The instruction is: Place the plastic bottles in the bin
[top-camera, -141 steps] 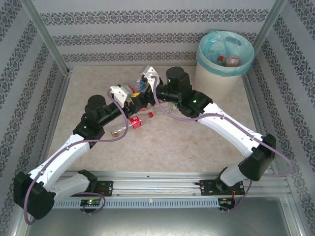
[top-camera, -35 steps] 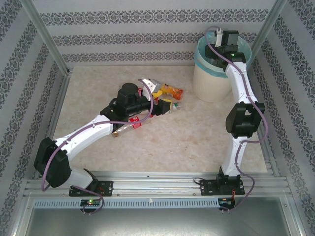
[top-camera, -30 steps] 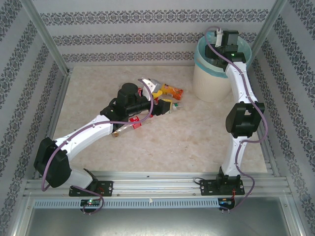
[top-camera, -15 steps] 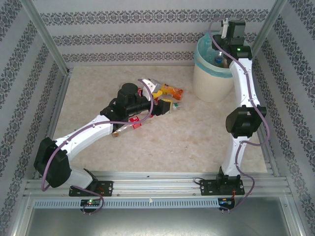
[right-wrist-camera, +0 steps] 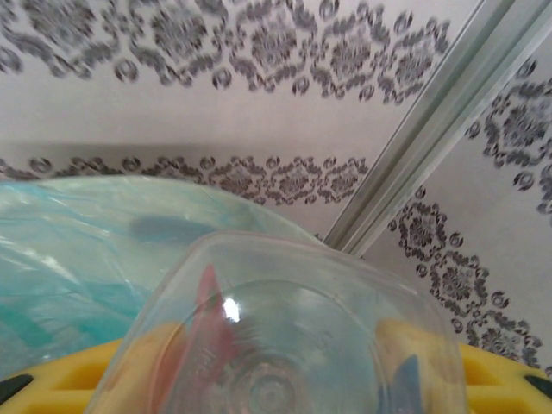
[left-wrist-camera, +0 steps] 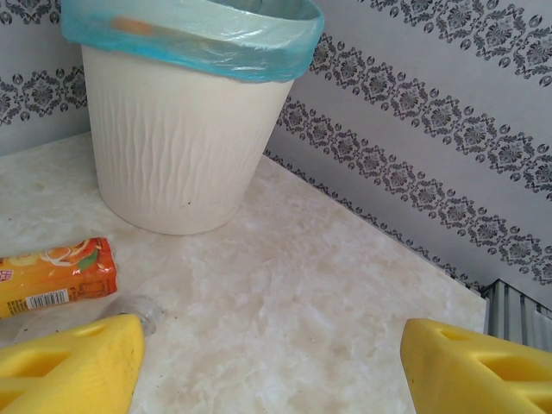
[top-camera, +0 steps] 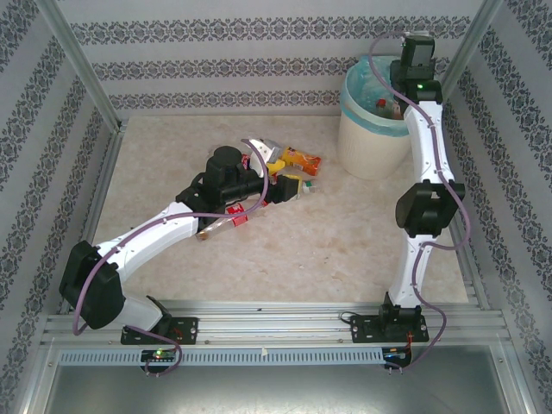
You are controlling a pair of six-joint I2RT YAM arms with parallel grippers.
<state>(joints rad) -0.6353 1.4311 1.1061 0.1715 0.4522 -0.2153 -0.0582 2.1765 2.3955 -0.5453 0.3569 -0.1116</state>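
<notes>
While yellow fingers (right-wrist-camera: 69,379) grip it, the clear bottle (right-wrist-camera: 285,336) looks squarish.

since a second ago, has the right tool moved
Yes. The right tool has moved from over the bin's opening toward the back wall, and is now at the bin's far rim.

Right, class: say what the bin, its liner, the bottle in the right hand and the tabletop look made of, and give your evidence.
Bin: probably plastic, matte cream, with moulded wavy ribbing.
Liner: thin plastic film, translucent blue-green, crinkled and glossy.
Bottle: clear plastic, glossy; you see through its moulded base.
Tabletop: marble-look beige mottling, slight sheen; stone or laminate, unclear.
</notes>
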